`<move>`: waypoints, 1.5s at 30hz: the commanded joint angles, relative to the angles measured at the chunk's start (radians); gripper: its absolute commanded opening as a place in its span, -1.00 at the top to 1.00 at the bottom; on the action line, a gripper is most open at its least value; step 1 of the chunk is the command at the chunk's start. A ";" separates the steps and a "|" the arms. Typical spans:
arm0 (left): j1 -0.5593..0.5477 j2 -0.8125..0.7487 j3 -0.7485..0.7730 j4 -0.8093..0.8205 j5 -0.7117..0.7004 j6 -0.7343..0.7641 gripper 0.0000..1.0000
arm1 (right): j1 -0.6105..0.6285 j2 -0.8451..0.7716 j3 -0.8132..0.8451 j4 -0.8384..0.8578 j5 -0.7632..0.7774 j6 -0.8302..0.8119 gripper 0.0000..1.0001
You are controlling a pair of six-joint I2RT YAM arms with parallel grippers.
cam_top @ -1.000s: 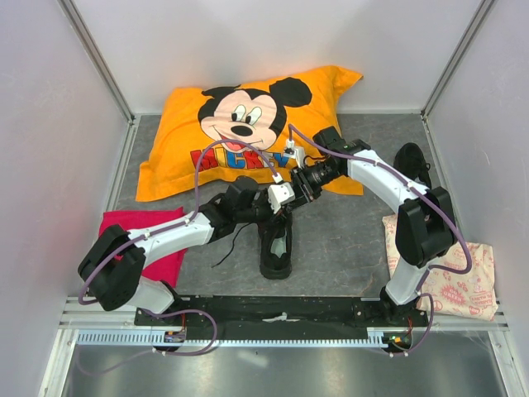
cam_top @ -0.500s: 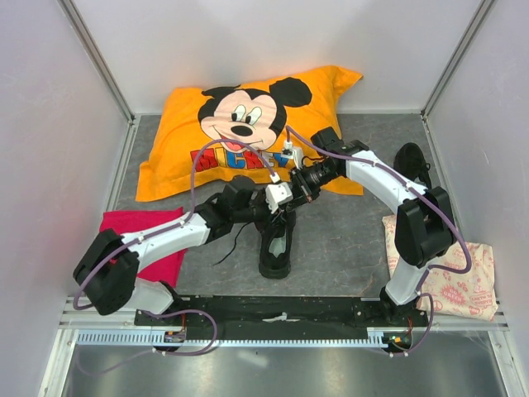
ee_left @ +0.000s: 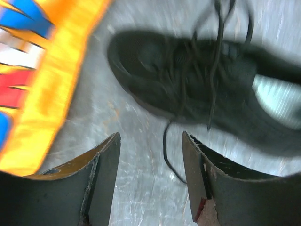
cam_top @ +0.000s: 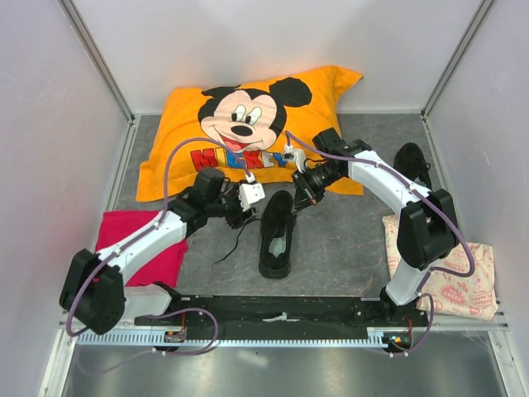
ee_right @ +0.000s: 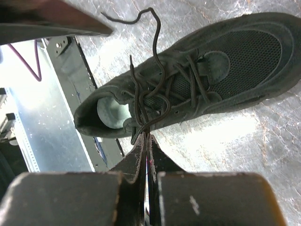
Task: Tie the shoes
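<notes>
One black shoe (cam_top: 276, 236) lies mid-table, toe away from the arm bases, its pale insole showing. A second shoe (cam_top: 411, 160) stands at the far right. My right gripper (cam_top: 300, 200) sits by the near shoe's right side. In the right wrist view this gripper (ee_right: 147, 135) is shut on a strand of the black lace (ee_right: 151, 106) coming off the shoe (ee_right: 197, 75). My left gripper (cam_top: 245, 212) hovers left of the shoe. Its jaws (ee_left: 150, 135) stand open over bare table, with a loose lace end (ee_left: 168, 153) lying between them and the shoe (ee_left: 188, 80) beyond, blurred.
An orange Mickey pillow (cam_top: 248, 124) fills the back of the table. A red cloth (cam_top: 140, 240) lies at the left, under the left arm. A patterned cloth (cam_top: 463, 277) lies at the right front. White walls close both sides, and a metal rail (cam_top: 273, 318) runs along the front.
My left gripper has opened, let go and pulled back to the left, away from the shoe. My right gripper has closed on the lace and stayed near the shoe's right side.
</notes>
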 commanded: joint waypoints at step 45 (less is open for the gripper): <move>0.163 -0.042 -0.075 -0.359 0.061 0.382 0.97 | -0.088 -0.136 0.008 -0.062 0.494 -0.301 1.00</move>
